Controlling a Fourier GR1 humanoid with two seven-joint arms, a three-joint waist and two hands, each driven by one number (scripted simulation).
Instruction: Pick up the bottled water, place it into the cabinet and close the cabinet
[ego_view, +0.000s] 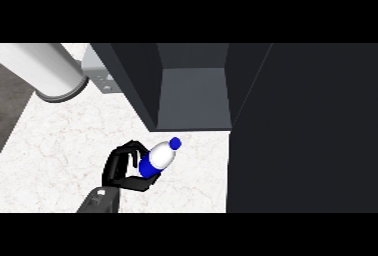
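Note:
The water bottle (158, 159), white with a blue label and blue cap, is tilted with its cap pointing up and to the right. My left hand (118, 169) is shut on it, fingers curled round its lower body, a little above the counter. The dark cabinet (193, 95) stands open just beyond, its grey inner floor showing above the bottle's cap. The cabinet's door (303, 130) hangs open as a large dark panel filling the right side. My right hand does not show.
A pale grey cylinder (44, 67) with a grey bracket (102, 75) lies at the upper left, beside the cabinet's left wall. The white marble counter (52, 150) spreads to the hand's left and front, with a dark edge at far left.

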